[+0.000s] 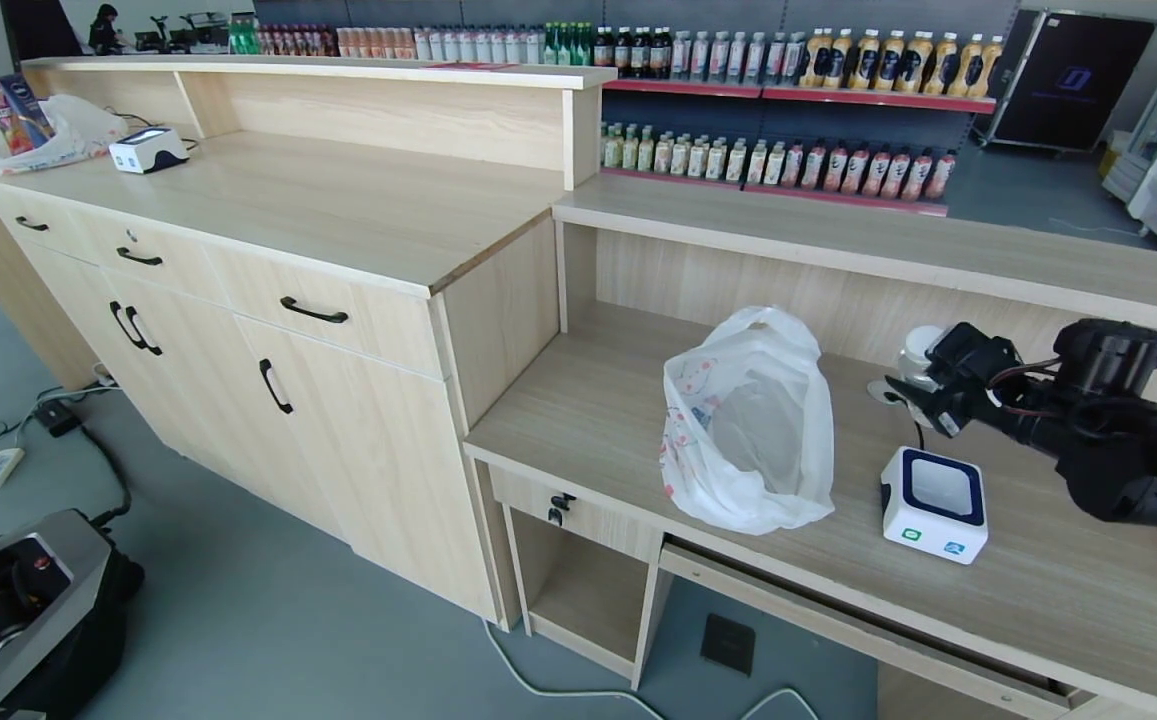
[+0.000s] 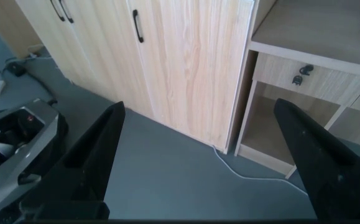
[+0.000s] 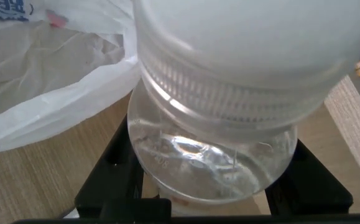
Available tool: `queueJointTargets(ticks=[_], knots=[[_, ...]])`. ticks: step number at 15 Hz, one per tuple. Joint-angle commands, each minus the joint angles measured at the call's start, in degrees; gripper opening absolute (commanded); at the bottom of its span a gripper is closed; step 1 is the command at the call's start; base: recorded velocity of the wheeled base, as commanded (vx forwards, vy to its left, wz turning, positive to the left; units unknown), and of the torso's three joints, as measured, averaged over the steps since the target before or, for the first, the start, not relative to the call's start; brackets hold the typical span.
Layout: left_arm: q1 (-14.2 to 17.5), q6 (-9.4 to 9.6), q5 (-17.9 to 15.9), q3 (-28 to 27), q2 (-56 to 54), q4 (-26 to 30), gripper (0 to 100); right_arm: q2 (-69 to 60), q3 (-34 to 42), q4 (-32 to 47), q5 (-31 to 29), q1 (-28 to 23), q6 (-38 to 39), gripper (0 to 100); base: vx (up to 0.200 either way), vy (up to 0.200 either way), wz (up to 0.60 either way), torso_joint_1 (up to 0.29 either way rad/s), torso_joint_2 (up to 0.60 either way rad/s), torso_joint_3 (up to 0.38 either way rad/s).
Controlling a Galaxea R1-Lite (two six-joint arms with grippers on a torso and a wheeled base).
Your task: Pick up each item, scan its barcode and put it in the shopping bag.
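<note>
One clear jar (image 3: 211, 155) with a white ribbed lid (image 3: 242, 56) is seen between the fingers of the right gripper (image 1: 916, 388), which are pressed against opposite sides of its body. The jar is placed over the lower counter (image 1: 588, 410), between the raised back ledge (image 1: 838, 235) and the barcode scanner (image 1: 933, 503); whether its base rests on the counter cannot be told. The jar is judged light, rigid and smooth-walled, hence prone to slipping or turning in the grip. The hold is best taken on the body just under the lid, with moderate force, since a thin wall may dent. Where the barcode lies cannot be told. The shopping bag (image 1: 748, 420) is slumped just beside the scanner with its mouth open; its film is judged soft and likely to collapse if brushed. Open room is noted above scanner and bag, while the ledge close behind the gripper and the scanner cable (image 1: 921, 432) are to be avoided. The left gripper (image 2: 198, 104) is hung over the floor near the cabinet (image 2: 186, 56), fingers spread wide apart, nothing between them.
</note>
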Motion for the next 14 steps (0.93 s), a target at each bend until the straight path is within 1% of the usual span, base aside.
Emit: queueJointTargets(ticks=[1, 2, 3, 5, 7, 8, 9, 11, 12, 13, 14], knots=[[0.02, -0.02, 0.02, 0.00, -0.02, 0.00, 100, -16.23, -2.48, 17.12, -6.36, -3.41, 5.36, 0, 0.000, 0.000, 0.00, 0.000, 0.00, 0.000], [0.02, -0.02, 0.02, 0.00, -0.02, 0.00, 100, -20.89, -2.21, 23.44, -7.07, -5.52, 7.47, 0, 0.000, 0.000, 0.00, 0.000, 0.00, 0.000], [0.02, -0.02, 0.02, 0.00, -0.02, 0.00, 100, -25.46, -1.25, 27.49, -7.07, -6.93, 10.45, 0, 0.000, 0.000, 0.00, 0.000, 0.00, 0.000], [0.02, -0.02, 0.02, 0.00, -0.02, 0.00, 100, -31.88, 2.53, 29.95, -6.98, -9.83, 16.17, 0, 0.000, 0.000, 0.00, 0.000, 0.00, 0.000], [0.02, -0.02, 0.02, 0.00, -0.02, 0.00, 100, -34.43, 4.82, 31.53, -6.63, -10.79, 16.96, 0, 0.000, 0.000, 0.00, 0.000, 0.00, 0.000], [0.02, -0.02, 0.02, 0.00, -0.02, 0.00, 100, -35.30, 5.26, 31.53, -6.98, -10.62, 18.19, 0, 0.000, 0.000, 0.60, 0.002, 0.00, 0.002], [0.02, -0.02, 0.02, 0.00, -0.02, 0.00, 100, -35.48, 4.91, 30.91, -8.30, -9.56, 21.18, 0, 0.000, 0.000, 0.60, -0.002, 0.00, 0.007], [0.02, -0.02, 0.02, 0.00, -0.02, 0.00, 100, -35.30, 4.12, 28.63, -16.30, -5.43, 28.03, 0, 0.000, 0.000, 0.60, 0.002, 0.00, 0.000], [0.02, -0.02, 0.02, 0.00, -0.02, 0.00, 100, -34.95, 3.59, 28.54, -18.05, -4.47, 30.41, 0, 0.000, 0.000, 0.60, 0.002, 0.00, 0.002], [0.02, -0.02, 0.02, 0.00, -0.02, 0.00, 100, -33.02, 2.62, 29.16, -18.05, -3.06, 34.98, 0, 0.000, 0.000, 0.60, 0.002, 0.01, -0.002], [0.02, -0.02, 0.02, 0.00, -0.02, 0.00, 100, -30.47, 2.27, 29.07, -17.97, -1.92, 38.32, 0, 0.000, 0.000, 0.00, 0.000, 0.00, 0.000]])
